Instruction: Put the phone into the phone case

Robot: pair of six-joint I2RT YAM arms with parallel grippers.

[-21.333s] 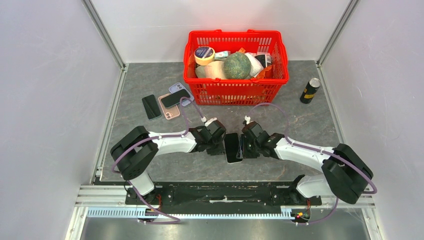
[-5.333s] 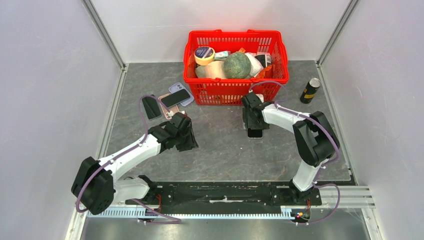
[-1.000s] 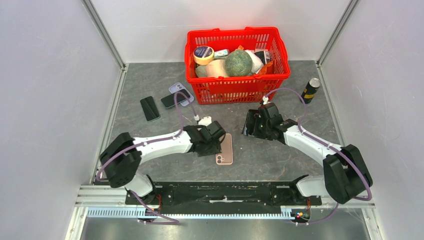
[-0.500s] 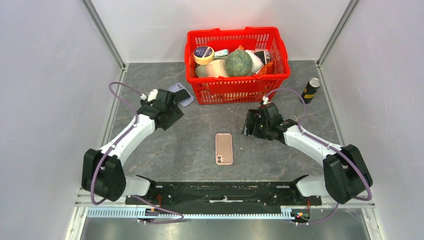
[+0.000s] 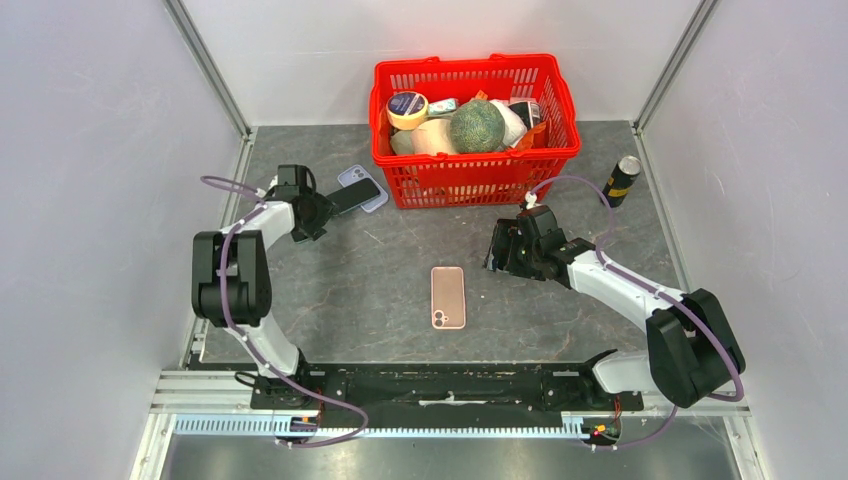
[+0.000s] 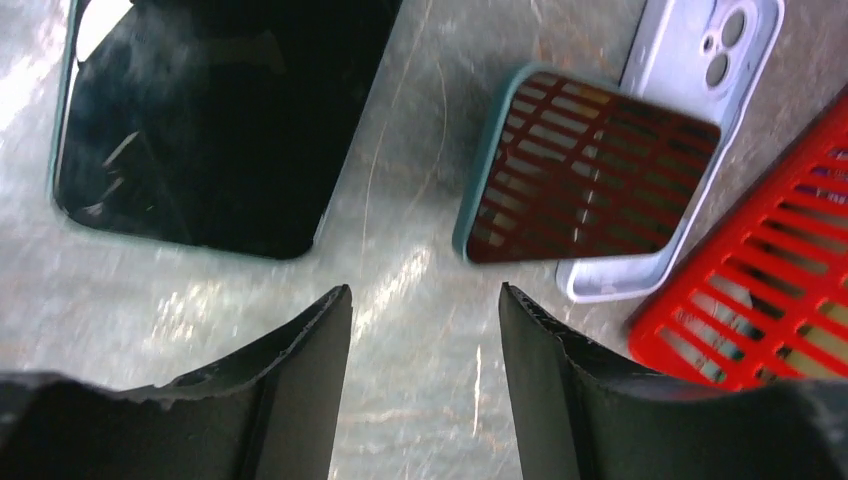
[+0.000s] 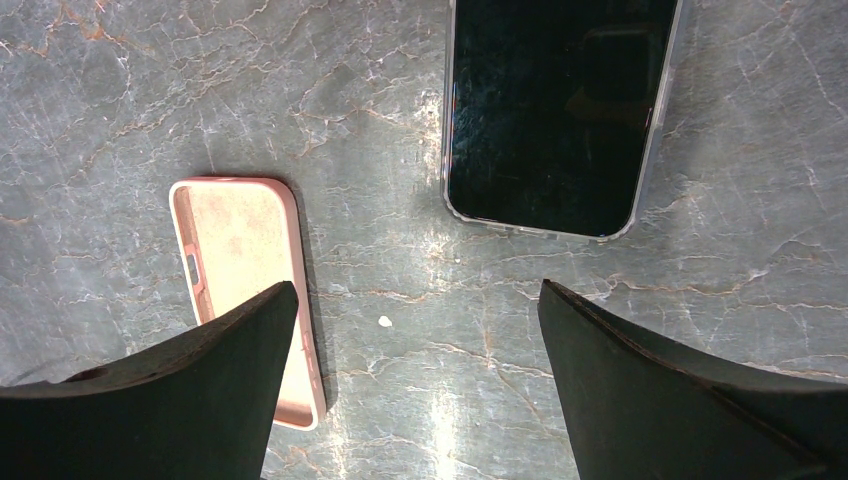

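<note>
An empty pink phone case [image 5: 448,297] lies flat mid-table, also at the left of the right wrist view [image 7: 245,290]. A black phone in a clear case [image 7: 560,110] lies just ahead of my right gripper [image 7: 417,285], which is open and empty beside the pink case [image 5: 503,250]. My left gripper [image 5: 308,212] is at the far left, open and empty [image 6: 424,290], low over the table. Ahead of it lie a dark phone [image 6: 210,120] and a teal-edged phone [image 6: 590,185] resting on a lavender case [image 6: 700,50]. The top view shows that phone on the lavender case [image 5: 355,192].
A red basket [image 5: 476,180] full of groceries stands at the back, its corner close to the lavender case [image 6: 770,310]. A dark can [image 5: 620,180] stands at the back right. White walls close in both sides of the grey marbled table [image 5: 380,290].
My left arm has let go of the pink case mid-table and swung back left to the phones by the basket. The right arm has moved and risen a little, and its gripper has opened.
</note>
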